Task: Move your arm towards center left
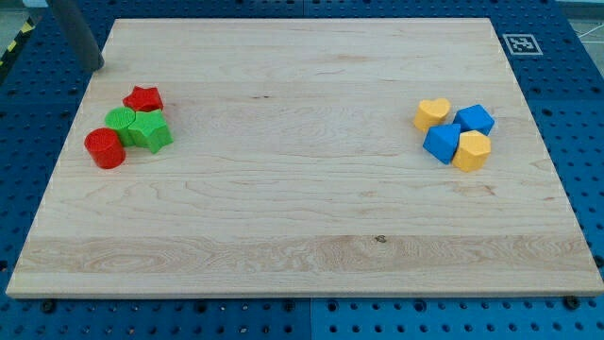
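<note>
My tip is at the view's upper left, at the left edge of the wooden board. It stands apart from the left cluster, above and left of the red star block. Below the star lie a green round block, a green star block and a red cylinder, all close together. At the view's right sit a yellow heart block, a blue cube, another blue block and a yellow hexagonal block, also bunched together.
The board rests on a blue perforated table. A black-and-white marker tag sits off the board's top right corner.
</note>
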Available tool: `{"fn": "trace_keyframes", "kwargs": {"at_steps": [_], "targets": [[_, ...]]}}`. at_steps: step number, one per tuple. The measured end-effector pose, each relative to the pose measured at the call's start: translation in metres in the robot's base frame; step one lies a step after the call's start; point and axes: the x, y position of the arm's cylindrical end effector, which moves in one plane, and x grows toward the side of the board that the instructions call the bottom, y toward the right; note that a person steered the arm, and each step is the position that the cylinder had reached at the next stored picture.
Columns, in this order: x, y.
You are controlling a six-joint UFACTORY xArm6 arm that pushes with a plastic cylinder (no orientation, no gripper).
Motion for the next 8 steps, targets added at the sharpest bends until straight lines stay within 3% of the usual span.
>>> {"fn": "trace_keyframes", "kwargs": {"at_steps": [4,5,6,8], "targets": [[0.028,-0.002],[0.047,-0.001],[0.099,-0.001],[0.116,0.0]]}}
